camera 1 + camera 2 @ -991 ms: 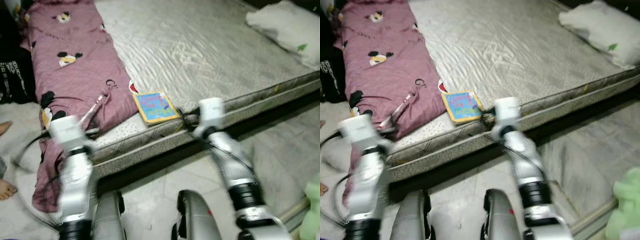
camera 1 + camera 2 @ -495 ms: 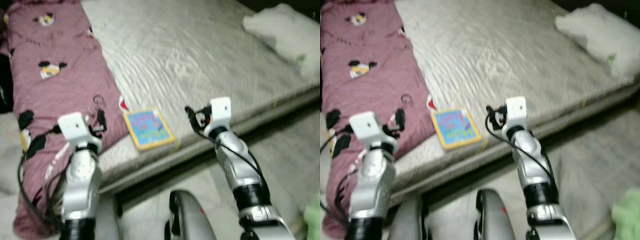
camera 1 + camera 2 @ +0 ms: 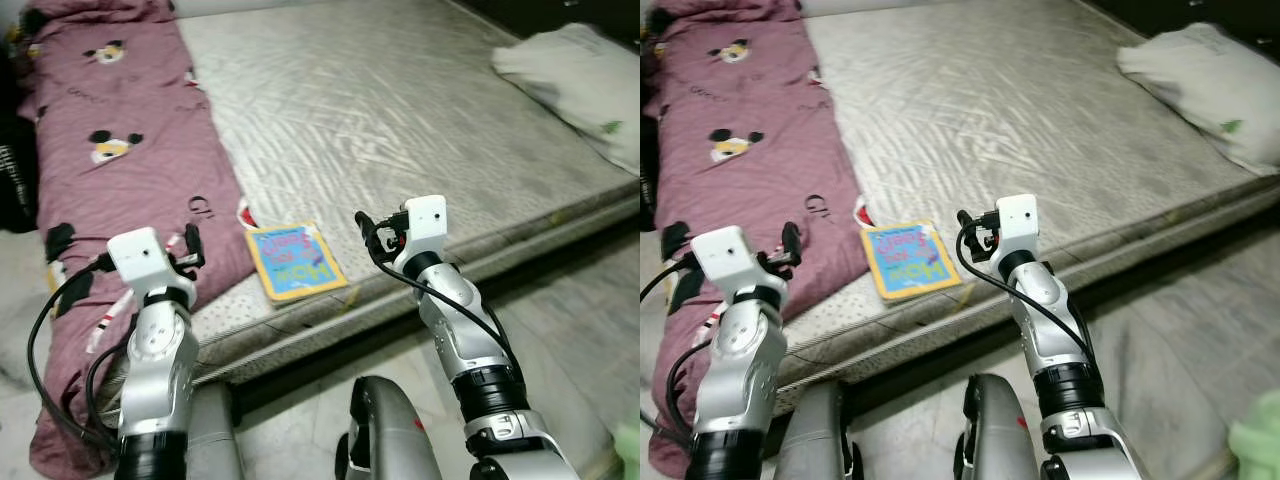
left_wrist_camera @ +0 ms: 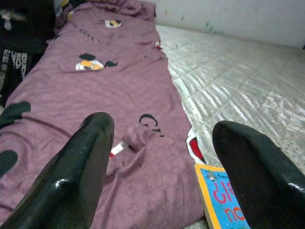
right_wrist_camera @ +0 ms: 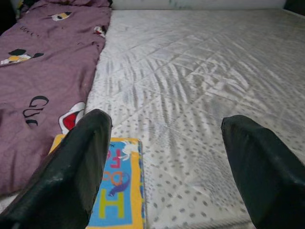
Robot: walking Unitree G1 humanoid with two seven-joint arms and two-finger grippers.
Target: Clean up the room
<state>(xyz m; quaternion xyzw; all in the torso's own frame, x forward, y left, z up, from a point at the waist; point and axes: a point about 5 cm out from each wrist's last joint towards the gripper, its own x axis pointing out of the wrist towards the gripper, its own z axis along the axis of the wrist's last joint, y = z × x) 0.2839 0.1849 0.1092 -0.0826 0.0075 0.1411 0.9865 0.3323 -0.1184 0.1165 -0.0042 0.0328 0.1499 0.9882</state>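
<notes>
Both arms have risen, open pincers flanking one book (image 3: 295,262)

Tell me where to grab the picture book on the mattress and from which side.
Take the picture book by its near edge, coming from the bed's front. It lies flat by the mattress edge, so the right gripper jaws could likely pinch that thin edge, or slide it outward first.

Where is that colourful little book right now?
The book lies flat near the mattress's front edge, beside the purple blanket, between the two raised grippers.
</notes>
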